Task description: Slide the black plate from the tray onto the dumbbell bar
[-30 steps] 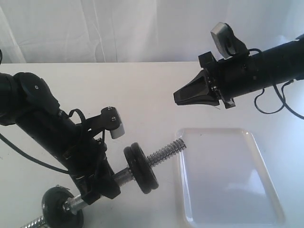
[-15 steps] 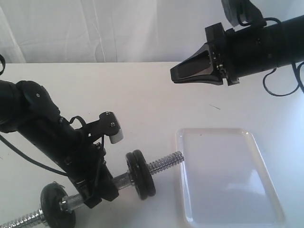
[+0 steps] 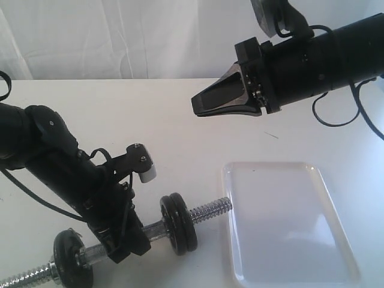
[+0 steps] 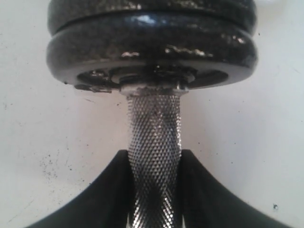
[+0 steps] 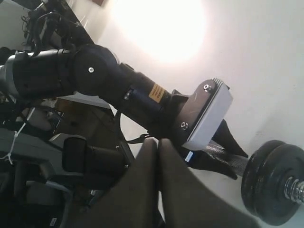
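Observation:
The dumbbell bar (image 3: pixel 207 211) lies low over the table at the front left, its threaded end pointing at the tray (image 3: pixel 336 198). Two black plates (image 3: pixel 178 223) sit side by side on the bar, and another disc (image 3: pixel 72 270) sits near its far end. My left gripper (image 3: pixel 129 241) is shut on the bar's knurled middle (image 4: pixel 154 137), just behind the plates (image 4: pixel 152 47). The glossy white tray holds nothing. My right gripper (image 3: pixel 201 103) hangs in the air above and behind the tray, shut and empty, fingertips (image 5: pixel 151 145) pressed together.
The white table (image 3: pixel 180 132) spreads behind the bar and the tray, with a pale curtain at the back. My left arm (image 5: pixel 95 71) fills much of the right wrist view, with the plates (image 5: pixel 273 180) at its edge.
My right gripper has risen and moved left, away from the tray. My left arm has lowered the bar, so its threaded end now sits flatter and nearer the table.

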Robot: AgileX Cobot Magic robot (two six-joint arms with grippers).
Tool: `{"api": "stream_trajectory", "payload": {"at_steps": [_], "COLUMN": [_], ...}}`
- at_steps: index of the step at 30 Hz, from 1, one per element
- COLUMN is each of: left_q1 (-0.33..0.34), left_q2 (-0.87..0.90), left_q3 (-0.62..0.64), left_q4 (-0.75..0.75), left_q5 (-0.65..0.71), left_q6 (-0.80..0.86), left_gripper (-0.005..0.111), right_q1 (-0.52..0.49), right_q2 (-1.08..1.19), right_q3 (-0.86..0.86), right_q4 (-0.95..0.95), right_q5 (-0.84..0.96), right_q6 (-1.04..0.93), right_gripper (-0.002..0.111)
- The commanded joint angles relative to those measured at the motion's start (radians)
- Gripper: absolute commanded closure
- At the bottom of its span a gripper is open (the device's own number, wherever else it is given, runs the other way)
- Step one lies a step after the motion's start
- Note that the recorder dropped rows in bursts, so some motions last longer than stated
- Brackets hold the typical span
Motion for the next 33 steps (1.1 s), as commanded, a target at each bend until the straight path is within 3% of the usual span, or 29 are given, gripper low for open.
{"api": "stream_trajectory", "payload": {"at_steps": [1,4,11,19,24,30,33], "left_q1": [0.0,0.0,0.0,0.0,0.0,0.0,0.0], "left_q2": [-0.037,-0.037,-0.017,0.009,0.009,0.009,0.009], "left_q3": [-0.025,-0.025,-0.025,-0.025,-0.025,-0.025,-0.025], "left_q4": [-0.095,-0.062,-0.048,-0.016,0.161,0.159,0.159], "left_q5": [0.055,0.05,0.07,0.077,0.081,0.068,0.071], "left_q6": [0.004,-0.004,-0.01,-0.022,-0.152,-0.164,-0.164], "left_gripper": [0.107,0.103,0.072,0.051,0.051,0.055,0.064], "right_q1": [0.0,0.0,0.0,0.0,0.0,0.0,0.0], "right_q2": [-0.009,-0.009,-0.009,-0.009,-0.009,-0.009,-0.009], "right_q3": [0.004,0.004,0.004,0.004,0.004,0.004,0.004], "right_q4": [0.0,0.0,0.0,-0.002,-0.002,-0.002,-0.002], "right_q5": [0.005,0.005,0.005,0.005,0.005,0.005,0.005], "right_q6": [-0.013,-0.013,-0.013,-0.013,-0.013,-0.013,-0.013], "right_gripper": [0.107,0.107,0.107,0.107,0.107,0.107,0.107]}}
